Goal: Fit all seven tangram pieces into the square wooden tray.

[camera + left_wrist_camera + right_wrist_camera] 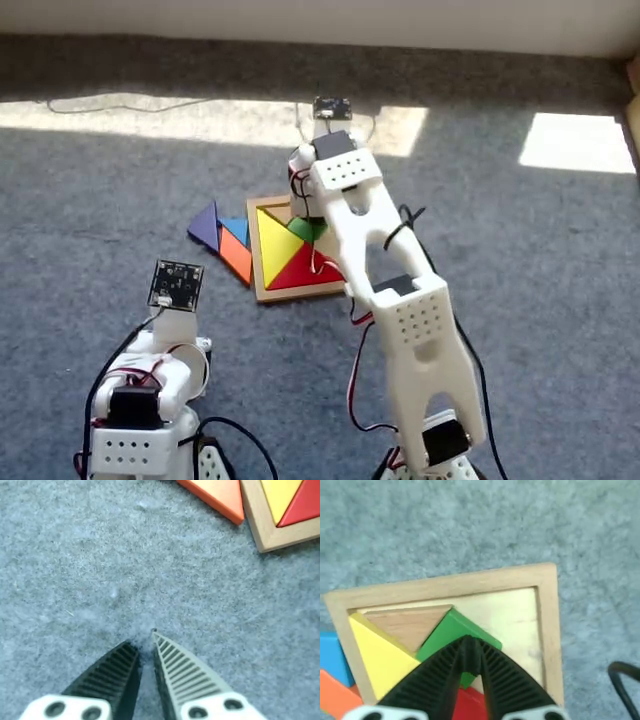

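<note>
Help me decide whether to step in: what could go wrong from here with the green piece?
1. The green piece sits skewed in the wooden tray, beside the yellow triangle. Under the right gripper it may wedge or ride up instead of dropping flat.
2. The orange piece lies right beside the tray's outer edge, so a hard push could shift the tray into it.

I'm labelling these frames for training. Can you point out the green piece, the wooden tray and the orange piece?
green piece [457, 626], right wrist view, its top face
wooden tray [445, 586], right wrist view, bare stretch of its rim
orange piece [220, 491], left wrist view, its top face
</note>
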`<action>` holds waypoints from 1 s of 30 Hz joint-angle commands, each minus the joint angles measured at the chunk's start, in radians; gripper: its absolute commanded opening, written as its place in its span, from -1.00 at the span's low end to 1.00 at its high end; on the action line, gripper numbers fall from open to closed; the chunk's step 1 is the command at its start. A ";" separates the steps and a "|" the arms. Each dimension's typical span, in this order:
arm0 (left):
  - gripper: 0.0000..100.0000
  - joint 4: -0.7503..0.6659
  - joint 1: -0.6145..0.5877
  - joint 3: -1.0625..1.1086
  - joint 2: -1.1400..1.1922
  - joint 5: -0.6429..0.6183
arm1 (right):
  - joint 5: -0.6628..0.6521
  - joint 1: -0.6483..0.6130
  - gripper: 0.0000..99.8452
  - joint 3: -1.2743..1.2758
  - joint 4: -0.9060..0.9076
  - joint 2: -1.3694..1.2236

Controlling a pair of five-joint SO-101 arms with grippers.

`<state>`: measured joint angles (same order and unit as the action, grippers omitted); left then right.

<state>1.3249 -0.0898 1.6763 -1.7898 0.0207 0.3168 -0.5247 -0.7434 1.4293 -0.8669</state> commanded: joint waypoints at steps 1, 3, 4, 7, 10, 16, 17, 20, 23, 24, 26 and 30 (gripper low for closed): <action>-0.99 0.006 -0.002 0.021 -0.022 0.003 | -0.008 -0.087 -0.99 0.008 -0.010 -0.021; -0.99 0.006 -0.002 0.021 -0.022 0.003 | -0.008 -0.104 -0.99 0.004 -0.010 -0.018; -0.99 0.006 -0.002 0.021 -0.022 0.003 | -0.008 -0.110 -0.99 -0.010 -0.008 -0.008; -0.99 0.006 -0.002 0.021 -0.022 0.003 | -0.008 -0.111 -0.99 -0.044 0.002 0.035; -0.99 0.006 -0.002 0.021 -0.022 0.003 | -0.008 -0.110 -0.99 -0.050 0.054 0.101; -0.99 0.006 -0.002 0.021 -0.022 0.003 | -0.008 -0.110 -0.99 -0.050 0.185 0.251; -0.99 0.006 -0.002 0.021 -0.022 0.003 | -0.008 -0.110 -0.99 -0.050 0.208 0.278; -0.99 0.006 -0.002 0.021 -0.022 0.003 | -0.006 -0.110 -0.99 -0.044 0.278 0.369; -0.99 0.006 -0.002 0.021 -0.022 0.003 | -0.006 -0.110 -0.99 -0.041 0.331 0.463; -0.99 0.006 -0.002 0.021 -0.022 0.003 | -0.006 -0.107 -0.99 -0.035 0.334 0.495; -0.99 0.006 -0.002 0.021 -0.022 0.003 | -0.006 -0.082 -0.99 0.018 0.331 0.565; -0.99 0.006 -0.002 0.021 -0.022 0.003 | -0.008 -0.056 -0.99 0.128 0.331 0.722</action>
<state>1.3249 -0.0898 1.6763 -1.7898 0.0207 0.3168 -0.6091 -0.6559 1.7438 -0.3038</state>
